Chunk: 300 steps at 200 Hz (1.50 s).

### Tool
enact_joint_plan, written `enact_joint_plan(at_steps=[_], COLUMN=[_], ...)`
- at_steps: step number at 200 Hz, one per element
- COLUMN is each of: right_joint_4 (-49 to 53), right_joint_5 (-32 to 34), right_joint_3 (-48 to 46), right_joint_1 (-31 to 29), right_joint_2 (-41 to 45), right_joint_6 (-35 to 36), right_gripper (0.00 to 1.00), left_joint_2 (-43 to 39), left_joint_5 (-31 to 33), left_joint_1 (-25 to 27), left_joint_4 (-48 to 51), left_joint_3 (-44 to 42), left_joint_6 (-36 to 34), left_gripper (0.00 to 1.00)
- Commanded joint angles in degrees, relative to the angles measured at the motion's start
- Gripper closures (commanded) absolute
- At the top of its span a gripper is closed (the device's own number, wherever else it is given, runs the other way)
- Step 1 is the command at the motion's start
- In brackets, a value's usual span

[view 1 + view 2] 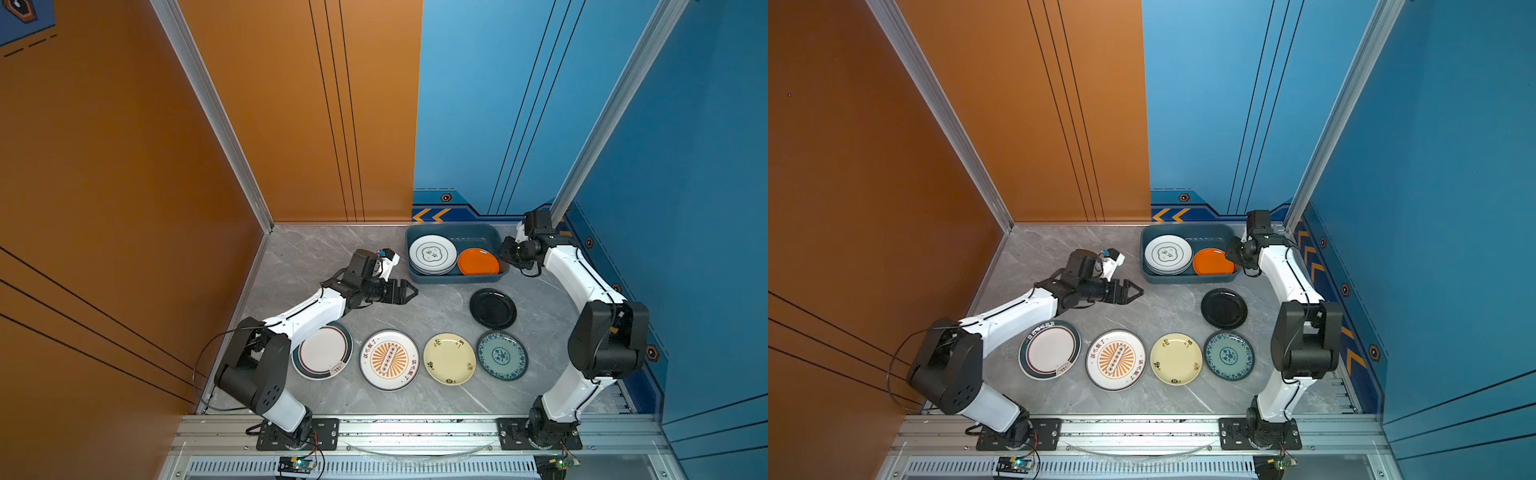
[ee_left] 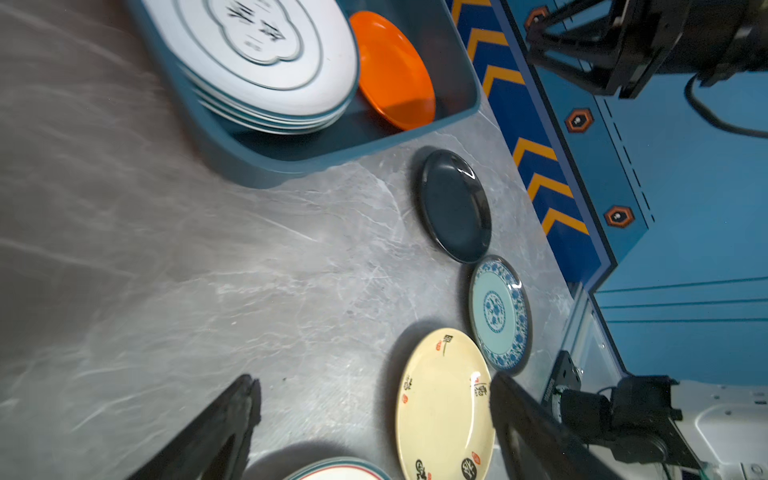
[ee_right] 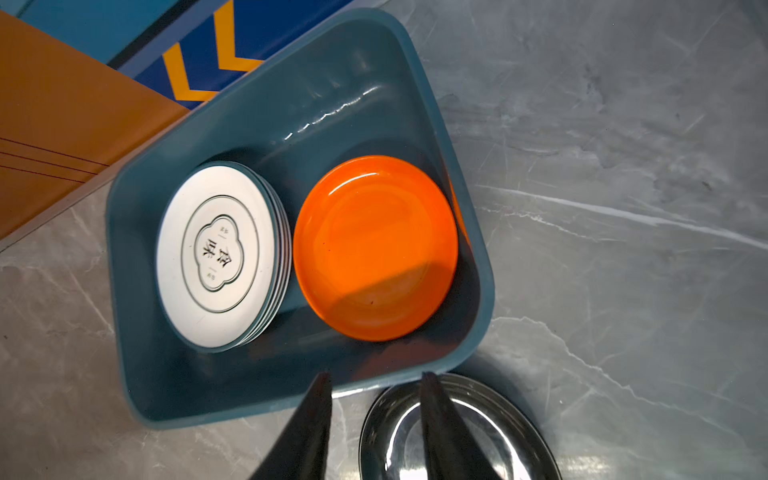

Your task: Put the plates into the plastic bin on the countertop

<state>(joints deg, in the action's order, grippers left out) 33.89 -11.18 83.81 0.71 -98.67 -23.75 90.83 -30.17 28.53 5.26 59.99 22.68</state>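
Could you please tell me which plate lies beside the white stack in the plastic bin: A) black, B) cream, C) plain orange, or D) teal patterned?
C: the round plain orange plate lies inside the dark blue-grey rectangular plastic bin, next to the stack of round white cloud-emblem plates.

An orange wall (image 1: 124, 166) met a blue wall (image 1: 478, 104), both scored with thin dark lines. Yellow chevrons (image 1: 432, 215) marked the blue base; aluminium posts (image 1: 216, 112) framed the corners.

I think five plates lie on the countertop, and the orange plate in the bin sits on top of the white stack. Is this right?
No. The orange plate sits beside the white stack in the bin, not on top of it; the right wrist view shows this. Five plates lie on the countertop.
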Motion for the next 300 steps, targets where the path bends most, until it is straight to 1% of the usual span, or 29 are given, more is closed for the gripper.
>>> enact_joint_plan(at_steps=[1, 10, 13, 25, 52, 68, 98, 122, 199, 245, 252, 300], right_joint_4=[0.80, 0.58, 0.49, 0.21, -0.60, -1.48, -3.93, -4.53, -5.40, -5.83, -5.85, -5.90], right_joint_5=[-2.08, -2.67, -2.86, -3.50, -4.26, -4.82, -6.21, -6.56, -7.32, -8.11, -8.16, -8.17], right_joint_3=[-3.92, -5.26, -5.68, -7.37, -10.64, -12.39, -15.52, -17.11, -18.22, -18.08, -18.14, -18.77], right_joint_1=[0.16, 0.41, 0.44, 0.67, 1.13, 1.31, 1.32, 1.40, 1.49, 1.49, 1.49, 1.40], right_joint_2=[4.08, 5.49, 5.87, 7.33, 9.26, 9.94, 11.19, 11.32, 10.70, 10.17, 10.20, 10.39], right_joint_6=[1.16, 1.16, 1.16, 1.29, 1.51, 1.35, 0.73, 0.86, 0.98, 0.63, 0.57, 0.54], right_gripper=[0.61, 0.61, 0.61, 0.61, 0.60, 0.61, 0.61, 0.61, 0.60, 0.60, 0.60, 0.60], left_joint_2=[3.95, 5.91, 6.59, 9.15, 14.00, 16.52, 20.21, 22.07, 25.27, 26.24, 26.41, 27.37], left_joint_5=[-4.86, -6.30, -6.74, -8.02, -7.73, -7.06, -6.48, -7.34, -6.95, -6.92, -7.13, -7.66], left_joint_1=[2.61, 3.69, 4.10, 5.84, 9.95, 11.13, 11.28, 11.62, 12.95, 13.21, 13.21, 13.63], left_joint_4=[4.57, 5.11, 7.03, 9.57, 15.31, 16.80, 17.29, 17.44, 21.02, 21.02, 21.09, 21.46], left_joint_3=[3.82, 5.16, 5.67, 7.65, 11.55, 12.89, 13.92, 14.24, 15.17, 15.05, 15.12, 15.34], left_joint_6=[-4.64, -5.58, -5.99, -8.08, -14.14, -15.85, -16.48, -17.05, -19.95, -20.05, -20.11, -20.42], left_gripper=[0.19, 0.22, 0.23, 0.26, 0.27, 0.29, 0.34, 0.37, 0.46, 0.57, 0.60, 0.68])
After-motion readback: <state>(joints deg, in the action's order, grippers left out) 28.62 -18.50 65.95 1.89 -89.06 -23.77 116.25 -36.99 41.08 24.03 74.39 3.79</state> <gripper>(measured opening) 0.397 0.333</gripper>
